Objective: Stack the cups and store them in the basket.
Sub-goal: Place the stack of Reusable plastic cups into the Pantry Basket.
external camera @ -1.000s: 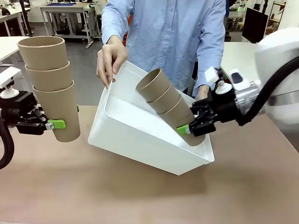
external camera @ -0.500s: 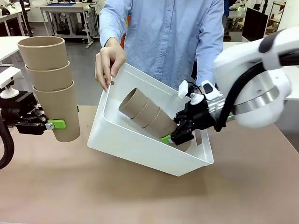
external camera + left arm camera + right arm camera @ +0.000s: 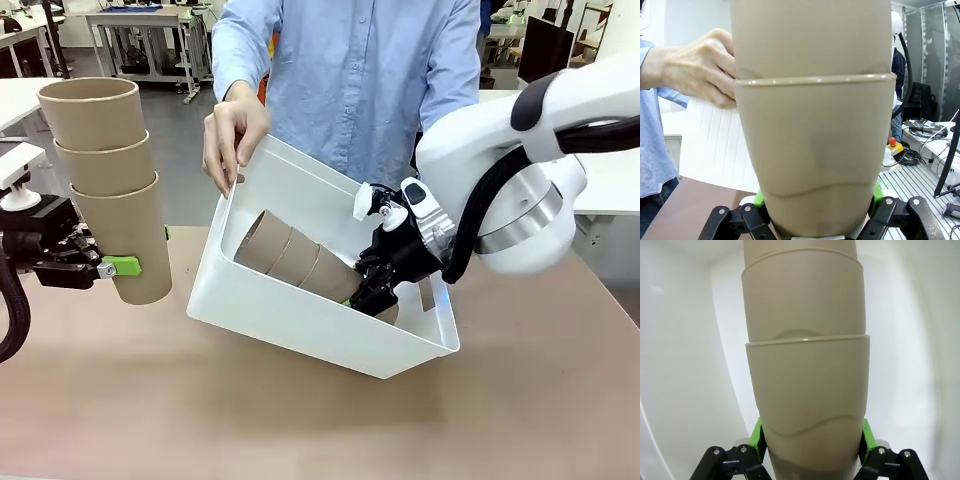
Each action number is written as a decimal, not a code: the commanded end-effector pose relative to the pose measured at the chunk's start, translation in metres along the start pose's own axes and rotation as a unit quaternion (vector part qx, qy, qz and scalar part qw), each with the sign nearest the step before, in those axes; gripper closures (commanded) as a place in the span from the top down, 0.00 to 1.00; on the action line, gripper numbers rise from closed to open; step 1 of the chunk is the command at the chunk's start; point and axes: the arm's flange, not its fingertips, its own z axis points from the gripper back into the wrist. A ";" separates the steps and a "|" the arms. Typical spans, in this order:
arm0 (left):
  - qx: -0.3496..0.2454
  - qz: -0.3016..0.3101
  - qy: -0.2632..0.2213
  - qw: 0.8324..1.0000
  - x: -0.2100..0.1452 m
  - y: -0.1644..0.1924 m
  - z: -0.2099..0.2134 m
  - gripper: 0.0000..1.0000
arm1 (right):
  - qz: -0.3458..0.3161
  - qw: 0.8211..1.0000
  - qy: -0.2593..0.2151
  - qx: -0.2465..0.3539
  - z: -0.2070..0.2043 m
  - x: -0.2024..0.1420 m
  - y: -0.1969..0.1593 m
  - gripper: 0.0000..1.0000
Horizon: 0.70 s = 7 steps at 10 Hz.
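Toward the left edge of the table (image 3: 300,440), the left pincer (image 3: 128,266) grips the bottom cup of the upright stack (image 3: 105,180): three nested cups, mouths up, held clear of the table and just left of the basket (image 3: 300,335). At mid-table the basket is tilted, its opening turned toward the robot. Inside it, the right pincer (image 3: 368,292) is clamped on the base of the lying stack (image 3: 295,255), also three cups. This stack's long axis runs along the basket's length, base at the right end and mouths toward the left. Whether it rests on the basket's inner wall cannot be told. At the far rim, the person's hand (image 3: 232,135) props the basket. Likely next: the right pincer lets go; the upright stack, nearest the left arm, must tip onto the same axis.
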 end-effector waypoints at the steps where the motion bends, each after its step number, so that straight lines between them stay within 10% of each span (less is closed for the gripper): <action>1: 0.000 -0.002 -0.004 1.000 0.004 0.000 0.000 0.83 | -0.007 1.000 0.007 0.004 0.000 0.000 0.005 0.87; 7: 0.000 -0.002 -0.004 1.000 0.004 0.000 0.000 0.83 | 0.010 1.000 -0.007 0.012 -0.013 -0.024 0.005 0.87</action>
